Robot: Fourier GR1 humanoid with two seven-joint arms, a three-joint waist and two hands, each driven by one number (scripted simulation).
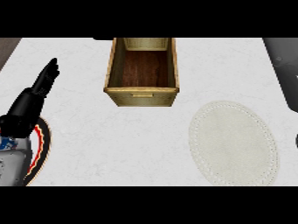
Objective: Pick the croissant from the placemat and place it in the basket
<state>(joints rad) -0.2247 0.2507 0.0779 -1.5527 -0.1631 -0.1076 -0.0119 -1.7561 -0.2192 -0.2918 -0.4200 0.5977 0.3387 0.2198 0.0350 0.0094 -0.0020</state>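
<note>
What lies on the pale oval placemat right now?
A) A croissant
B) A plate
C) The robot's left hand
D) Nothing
D: the placemat shows only its bare surface, with no croissant on it; the left hand hangs far off at the view's left, and the wooden basket stands apart, above the mat.

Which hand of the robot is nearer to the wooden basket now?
Left. The left hand is beside the basket, at its left, fingers straight. The right hand does not show clearly at the right edge.
</note>
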